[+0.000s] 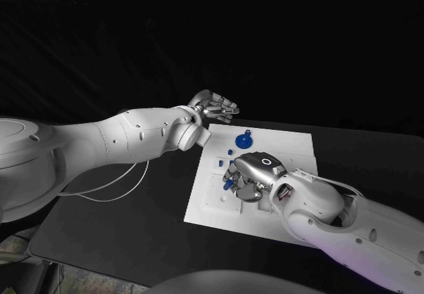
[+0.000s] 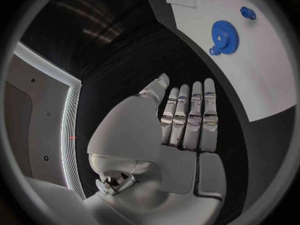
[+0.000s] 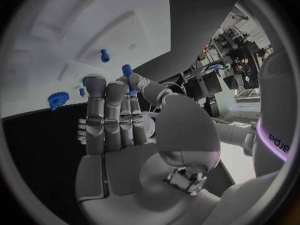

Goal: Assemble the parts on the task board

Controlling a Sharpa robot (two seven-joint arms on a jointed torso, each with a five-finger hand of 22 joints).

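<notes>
From the head camera you see the flat white board [image 1: 291,144] lying on the matte black table [image 1: 115,226], a smooth plate with shallow moulded pockets. The right hand [image 1: 250,177], silver and ribbed, hovers over the board's near-left pockets with its fingers bent downward; small blue pieces show at its fingertips, but you cannot tell from here whether it holds one. Just beyond that hand lies a round blue gear [image 1: 243,142] with a toothed rim, and a smaller blue piece [image 1: 247,131] sits a little farther out. The left hand [image 1: 215,108] floats off the board's far-left corner, over the dark table, touching nothing.

In the left wrist camera, the left hand [image 2: 187,120] is flat, fingers straight and side by side, nothing in it. Ahead of its fingertips the gear [image 2: 225,36] rests on the white board [image 2: 275,80], a small blue piece [image 2: 247,12] past it.

In the right wrist camera, the right hand [image 3: 115,117] has its fingers upright and close together, and a small blue peg [image 3: 127,71] sits at the thumb tip; whether it is gripped is unclear. Beyond the fingertips, another blue peg [image 3: 105,55] stands in the board [image 3: 75,30], and the gear [image 3: 58,99] lies to the side.
</notes>
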